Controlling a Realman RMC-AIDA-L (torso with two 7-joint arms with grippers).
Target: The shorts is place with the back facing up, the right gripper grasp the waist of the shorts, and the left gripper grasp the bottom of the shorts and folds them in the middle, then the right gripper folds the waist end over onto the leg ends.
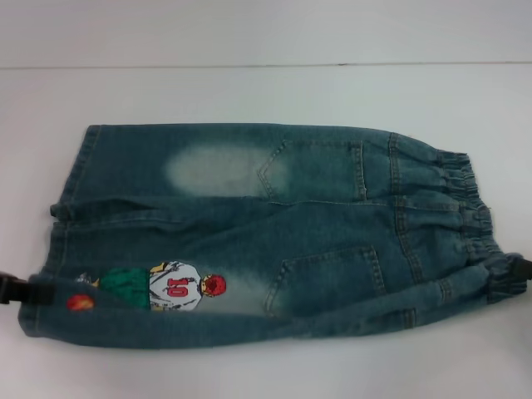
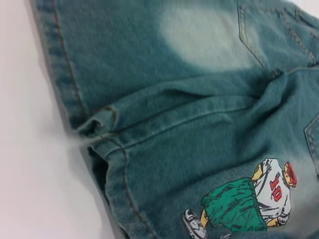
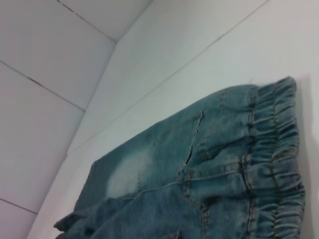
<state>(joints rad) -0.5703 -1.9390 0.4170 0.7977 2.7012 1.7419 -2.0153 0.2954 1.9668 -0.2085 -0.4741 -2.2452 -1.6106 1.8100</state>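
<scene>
One pair of blue-green washed denim shorts (image 1: 249, 224) is being shown spread back-up on the white worktop (image 1: 266, 374). Its long axis is running side to side across the robot's front. The cartoon basketball-player patch numbered 10 (image 1: 170, 287) is being taken as the landmark.

The gathered elastic waist of the shorts (image 1: 465, 208) is lying well to the robot's right of that patch. The stitched bottom of the shorts (image 1: 71, 208) is lying to its left.

The black left gripper (image 1: 10, 288) is being seen just left of the patch, at the near corner of the leg hem. The black right gripper (image 1: 522, 268) is being seen far right of the patch, at the near corner of the waistband. Each arm is thus being placed at the end nearer to it.

Most of each set of fingers is being hidden by cloth. Because the near edge is being drawn into a raised ridge between the two grippers, both are being judged as clamped on denim.

The coming fold is being judged to carry that near edge away from the robot, past the patch, over the far half.

By count, these are being seen:
- two grippers
- two back pockets (image 1: 320, 170)
- two leg hems
- two pale faded areas
- one player patch
- one small orange basketball patch (image 1: 80, 302)
</scene>
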